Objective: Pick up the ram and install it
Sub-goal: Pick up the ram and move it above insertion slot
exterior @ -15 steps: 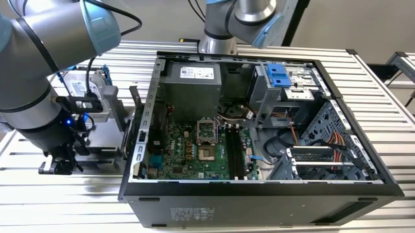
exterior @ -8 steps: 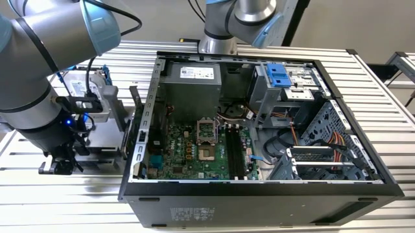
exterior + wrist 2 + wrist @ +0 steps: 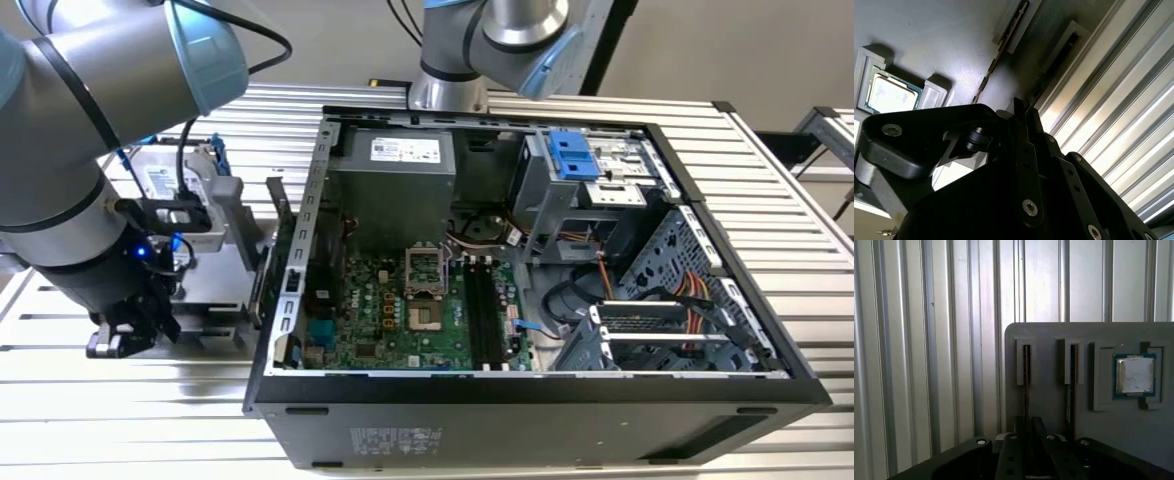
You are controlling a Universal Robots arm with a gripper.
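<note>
The ram [image 3: 1026, 370] is a thin stick standing on edge in a slot of a grey tray [image 3: 1049, 335]. It is a diagonal line [image 3: 999, 55] in the second wrist view. A second stick [image 3: 1072, 380] stands in the neighbouring slot. My gripper [image 3: 1031, 427] sits at the near end of the first stick, in line with it. Its fingers are shut and the end of the stick is between them. In the second wrist view the gripper [image 3: 1024, 107] lies in line with the right slot. In the exterior view the gripper [image 3: 123, 343] hangs low at the exterior view's left, beside the open computer case. The black motherboard slots [image 3: 487, 310] lie inside that case.
A square silver chip [image 3: 1134, 375] rests in a pocket of the same tray, also seen as the chip [image 3: 889, 95] in the second wrist view. The black case [image 3: 534, 390] stands on a ribbed metal table [image 3: 134, 420]. A second arm's base [image 3: 447, 80] stands behind the case.
</note>
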